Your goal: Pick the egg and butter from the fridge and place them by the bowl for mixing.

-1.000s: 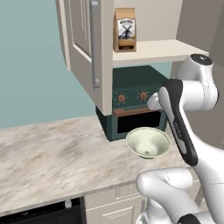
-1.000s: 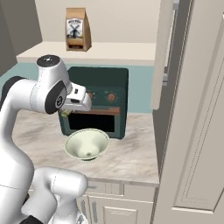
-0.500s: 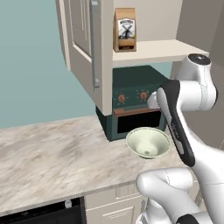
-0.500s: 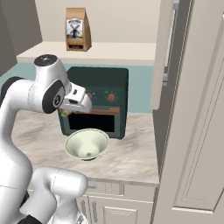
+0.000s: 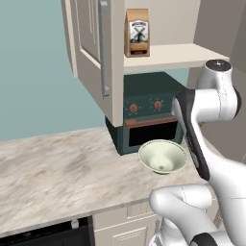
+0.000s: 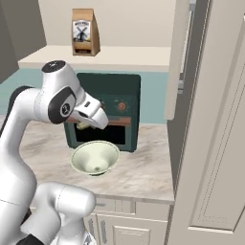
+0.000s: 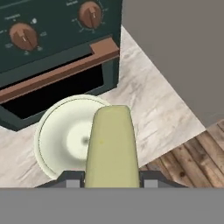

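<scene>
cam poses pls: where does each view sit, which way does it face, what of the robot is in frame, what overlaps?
Left base view: behind-left, facing the toaster oven; arm at right.
Right base view: behind-right, facing the oven; arm at left, gripper above the bowl.
Hand view: on the hand, looking down past the held butter at the bowl.
Shared: bowl, oven; both base views share the bag.

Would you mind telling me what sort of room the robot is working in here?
A simulated home kitchen, most likely: a dark green toaster oven with copper knobs stands on a marbled stone counter, beneath cream panelled wall cupboards.
</scene>
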